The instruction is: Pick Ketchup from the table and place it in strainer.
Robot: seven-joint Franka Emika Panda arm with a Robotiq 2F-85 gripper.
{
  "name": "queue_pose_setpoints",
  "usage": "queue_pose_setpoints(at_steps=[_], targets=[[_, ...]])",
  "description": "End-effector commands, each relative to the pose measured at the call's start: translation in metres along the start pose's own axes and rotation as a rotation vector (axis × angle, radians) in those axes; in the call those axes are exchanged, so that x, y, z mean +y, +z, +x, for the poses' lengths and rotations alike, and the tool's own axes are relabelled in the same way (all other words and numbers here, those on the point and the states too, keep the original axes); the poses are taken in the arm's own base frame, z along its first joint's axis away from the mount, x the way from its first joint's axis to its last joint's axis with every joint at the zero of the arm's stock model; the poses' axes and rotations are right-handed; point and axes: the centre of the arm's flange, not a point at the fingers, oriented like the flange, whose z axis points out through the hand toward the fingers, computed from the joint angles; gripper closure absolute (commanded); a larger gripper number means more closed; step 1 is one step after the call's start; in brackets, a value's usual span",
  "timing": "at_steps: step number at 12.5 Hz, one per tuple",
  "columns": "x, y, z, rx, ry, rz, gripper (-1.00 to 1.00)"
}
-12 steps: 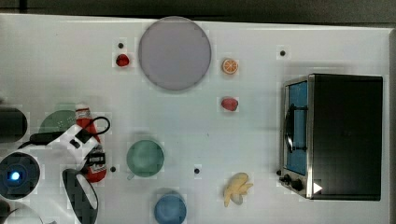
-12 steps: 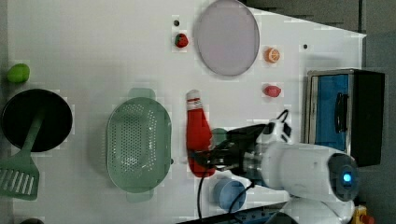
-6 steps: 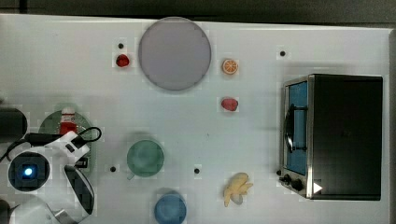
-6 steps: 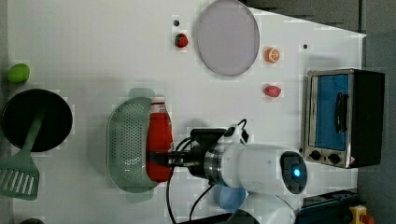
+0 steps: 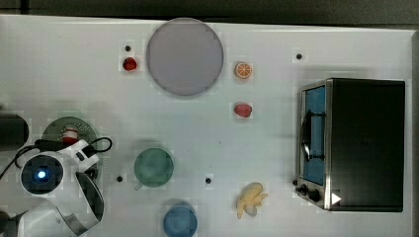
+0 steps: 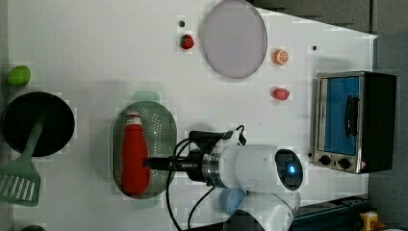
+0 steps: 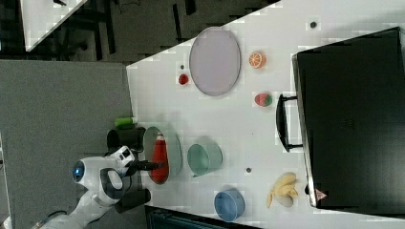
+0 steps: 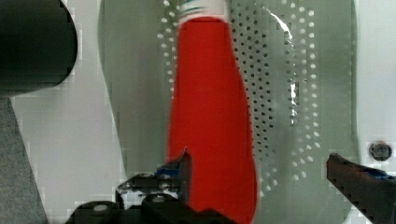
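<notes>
The Ketchup (image 8: 210,116) is lying in the strainer (image 8: 299,93) between the gripper's (image 8: 261,172) spread fingers; likely light, smooth, best gripped mid-body.

- The Ketchup (image 8: 210,121) lies lengthwise in the strainer (image 8: 299,93), its white cap at the far end of the red body.
- The gripper (image 8: 268,175) stands spread wide — one dark finger (image 8: 180,170) touches the bottle's side, the other (image 8: 359,179) is well apart from it.
- A black round object (image 8: 32,42) sits beside the strainer.
</notes>
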Motion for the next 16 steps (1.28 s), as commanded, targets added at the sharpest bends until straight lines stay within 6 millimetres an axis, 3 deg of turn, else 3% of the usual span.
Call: queue_pose_setpoints(at_steps=[1, 5, 7, 10, 13, 15, 16], targets=[[-0.012, -0.06, 0.033, 0.138, 0.075, 0.066, -1.0], [0.025, -0.16, 0.087, 0.286, 0.188, 0.065, -1.0], [0.068, -0.208, 0.113, 0.285, 0.299, 0.017, -1.0], [0.153, -0.296, 0.144, 0.252, 0.503, -0.024, -1.0], [0.237, -0.39, 0.151, 0.242, 0.673, -0.039, -1.0], [0.274, -0.428, 0.142, 0.215, 0.733, -0.105, -1.0], [0.282, -0.441, 0.139, 0.216, 0.741, -0.144, -1.0]])
